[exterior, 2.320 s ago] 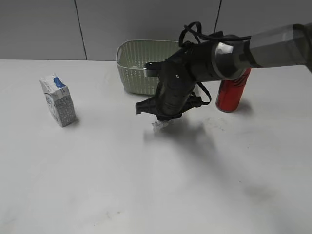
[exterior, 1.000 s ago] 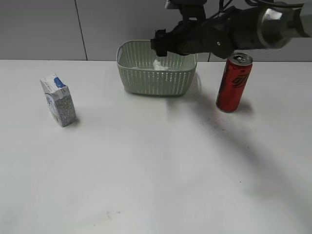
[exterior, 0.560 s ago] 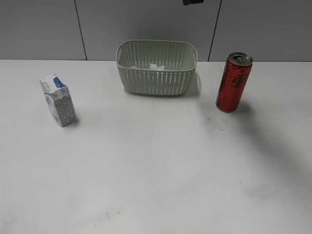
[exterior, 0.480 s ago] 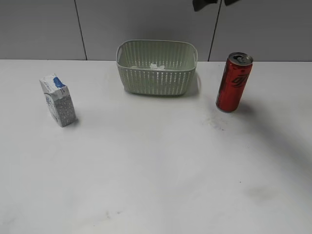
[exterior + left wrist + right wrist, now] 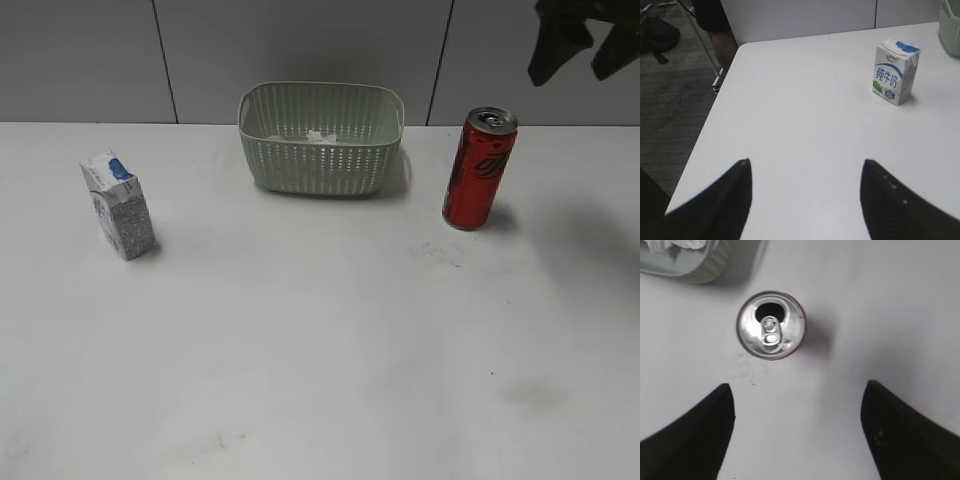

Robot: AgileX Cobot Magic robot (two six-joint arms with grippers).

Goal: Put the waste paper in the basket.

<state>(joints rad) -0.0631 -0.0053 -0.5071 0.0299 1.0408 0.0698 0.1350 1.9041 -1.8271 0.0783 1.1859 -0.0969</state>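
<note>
Right gripper hangs high at the top right corner of the exterior view, jaws spread apart and holding nothing. In its own wrist view the gripper looks straight down past two dark fingers at the opened top of the red can. A moment earlier only a sliver of it showed at the top edge above the basket; it has since moved right, beyond the can. Before that it was lifting a wad off the table.

White waste paper lies inside the green basket, well away to the left of and below the right gripper. In the right wrist view a corner of the basket with paper in it shows at the upper left.

Left gripper is open and empty over the table's near left part, facing the milk carton, which stands where it stood earlier.
</note>
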